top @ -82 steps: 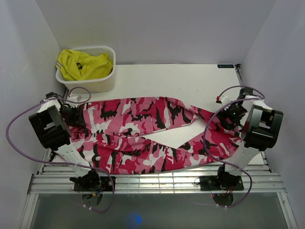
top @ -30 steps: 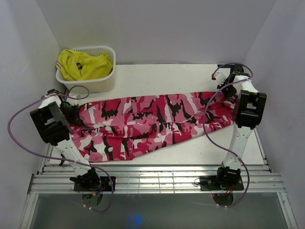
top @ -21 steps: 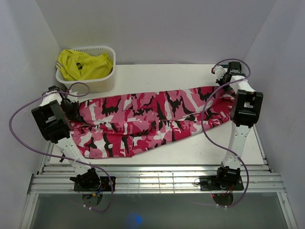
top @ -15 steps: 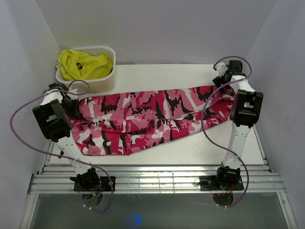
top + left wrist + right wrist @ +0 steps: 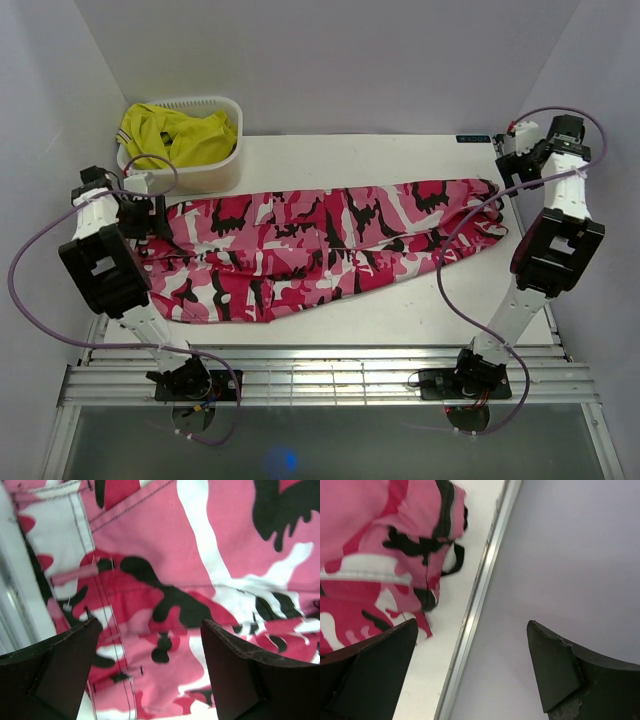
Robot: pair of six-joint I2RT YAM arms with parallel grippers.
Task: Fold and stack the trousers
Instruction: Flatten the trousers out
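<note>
The pink camouflage trousers (image 5: pixel 320 245) lie across the table, spread out with the legs side by side and partly overlapping, waist at the left and cuffs at the right. My left gripper (image 5: pixel 158 212) is open just above the waistband (image 5: pixel 100 595), holding nothing. My right gripper (image 5: pixel 506 150) is open and empty, raised at the far right edge beyond the cuffs (image 5: pixel 427 580), partly over the side wall.
A white basket (image 5: pixel 225 168) with a yellow garment (image 5: pixel 175 135) stands at the back left. The table's metal edge rail (image 5: pixel 475 610) and the grey side wall (image 5: pixel 570 555) are right under my right gripper. Bare table (image 5: pixel 350 160) lies behind the trousers.
Both grippers shifted the trousers back and straightened them, then let go. The right gripper has lifted away toward the right wall; the left has drawn back a little to the left.
</note>
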